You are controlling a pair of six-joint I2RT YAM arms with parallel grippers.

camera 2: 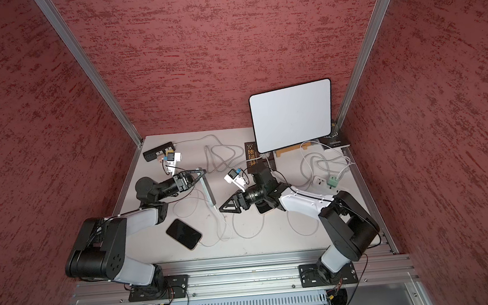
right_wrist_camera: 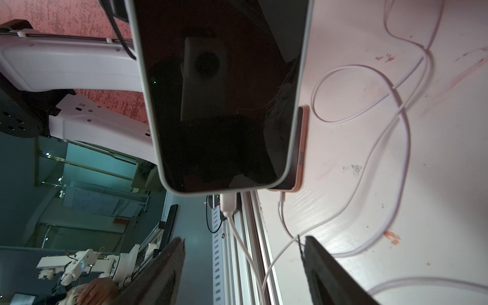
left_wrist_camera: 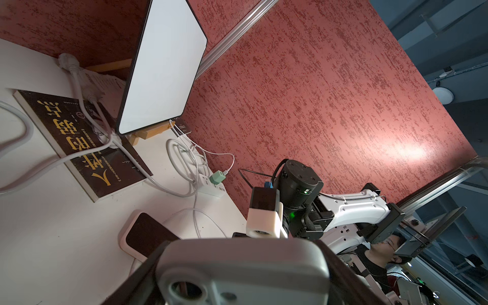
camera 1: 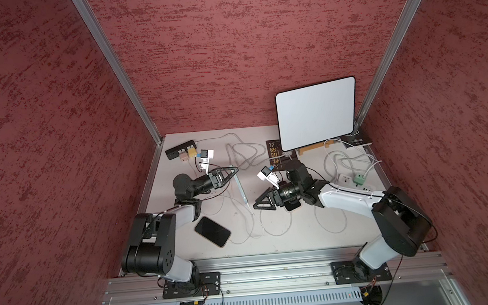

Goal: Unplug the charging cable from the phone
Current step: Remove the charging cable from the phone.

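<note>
At back-left corner, black hub (camera 1: 179,149). Nearer bases, second phone (camera 1: 212,231) flat on table, own cable attached. Mid-table, left gripper (camera 1: 233,170) clamped on phone (camera 1: 240,186), held raised, edge-on — charging cable (right_wrist_camera: 239,237) plugged into its lower end. Beside plug, right gripper (camera 1: 256,205) jaws apart, cable running between fingers. Loose cable loops beneath — tablet (camera 1: 317,113), power strip (left_wrist_camera: 211,188) at right.

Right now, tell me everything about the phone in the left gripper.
The phone is slim, with a dark glossy screen and a pale grey case whose back has a camera cut-out. The left gripper clamps its far end, holding it on edge off the table. A white plug sits in its near end, the cable trailing to the table.
</note>
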